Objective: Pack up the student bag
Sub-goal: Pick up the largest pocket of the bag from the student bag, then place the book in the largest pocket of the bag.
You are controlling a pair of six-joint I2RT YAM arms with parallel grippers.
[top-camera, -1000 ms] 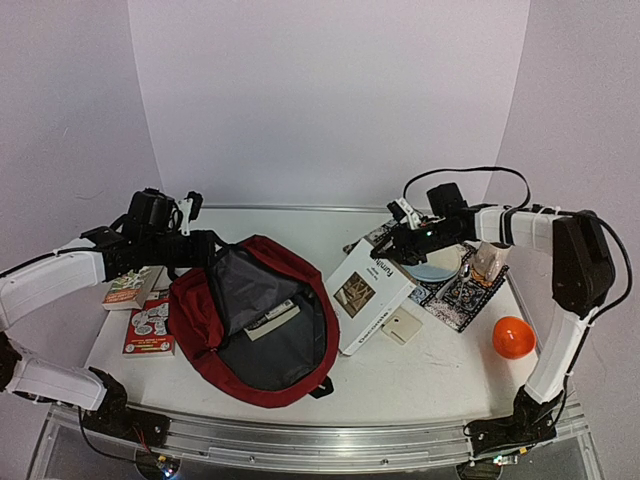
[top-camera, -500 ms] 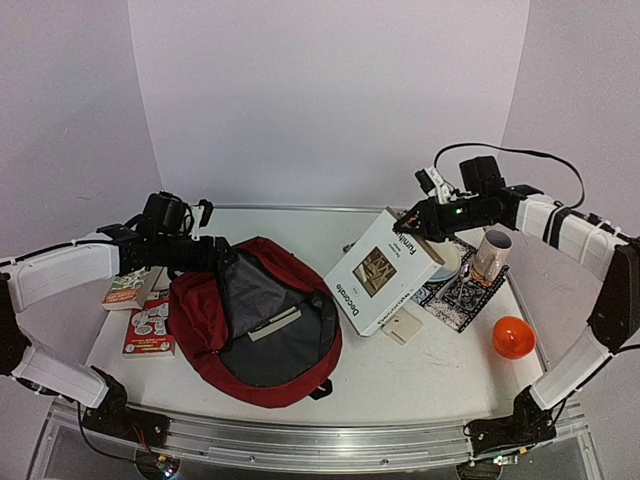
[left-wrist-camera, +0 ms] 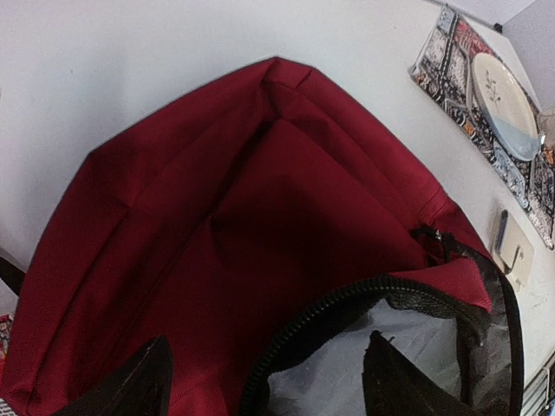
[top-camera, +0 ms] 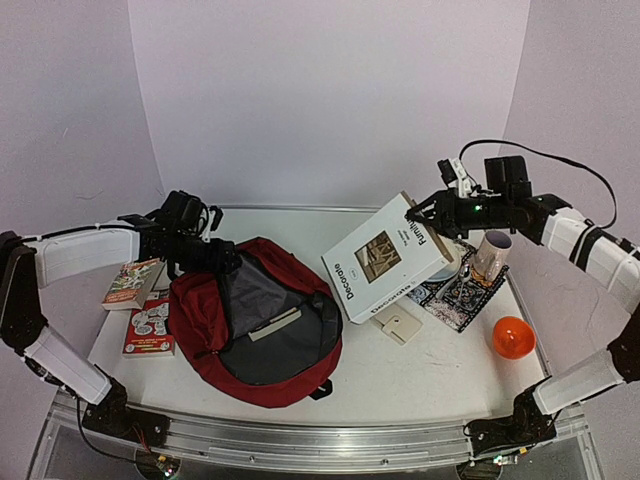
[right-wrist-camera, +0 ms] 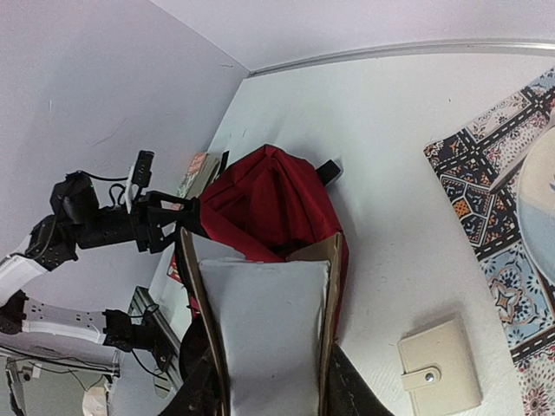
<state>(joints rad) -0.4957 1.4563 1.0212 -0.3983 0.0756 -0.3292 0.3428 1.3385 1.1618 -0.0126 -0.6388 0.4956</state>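
Student bag [left-wrist-camera: 260, 173] rim straddled by left hand [left-wrist-camera: 266, 342].

white table [top-camera: 430, 372] under student bag [top-camera: 198, 312], mat [top-camera: 464, 296]

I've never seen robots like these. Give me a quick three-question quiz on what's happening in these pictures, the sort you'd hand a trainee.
1. True or false: the right gripper grips the white book.
2. Pick one. The student bag is: A) zipped shut, B) lying open with its lining showing, C) hanging from a hook.
3. Fill in: the ball is coloured ____.

Key: 1 true; 2 B; 3 orange.
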